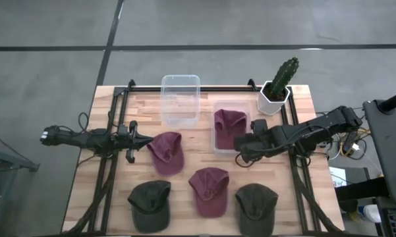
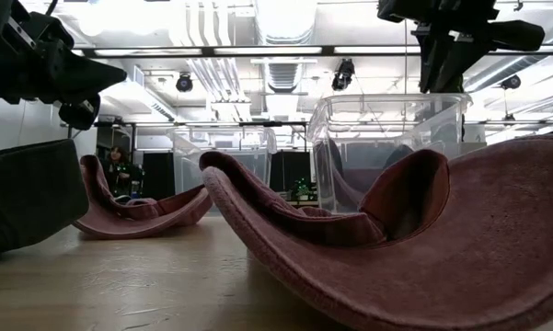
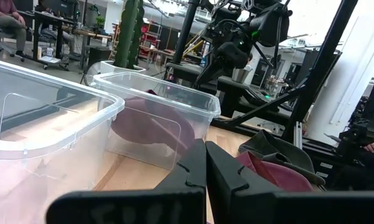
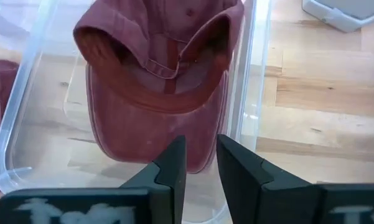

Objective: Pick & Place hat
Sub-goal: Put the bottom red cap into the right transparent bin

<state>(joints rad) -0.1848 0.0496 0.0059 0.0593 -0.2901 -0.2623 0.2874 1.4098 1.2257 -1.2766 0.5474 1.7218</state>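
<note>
A maroon cap point(image 1: 230, 123) lies in the right clear bin point(image 1: 217, 146), crown up in the right wrist view point(image 4: 162, 68). On the table lie two more maroon caps point(image 1: 166, 152) point(image 1: 209, 190) and two dark green caps point(image 1: 149, 204) point(image 1: 255, 207). My right gripper point(image 1: 240, 146) point(image 4: 201, 158) hovers open over the bin's near right part, above the cap's brim, holding nothing. My left gripper point(image 1: 147, 139) point(image 3: 205, 163) is shut, raised just left of the far maroon cap, pointing toward the bins.
A second clear bin point(image 1: 180, 99) stands empty to the left of the first. A cactus in a white pot point(image 1: 279, 85) stands at the far right corner. Black frame rails point(image 1: 112, 164) run along both sides of the table. People sit in the room behind.
</note>
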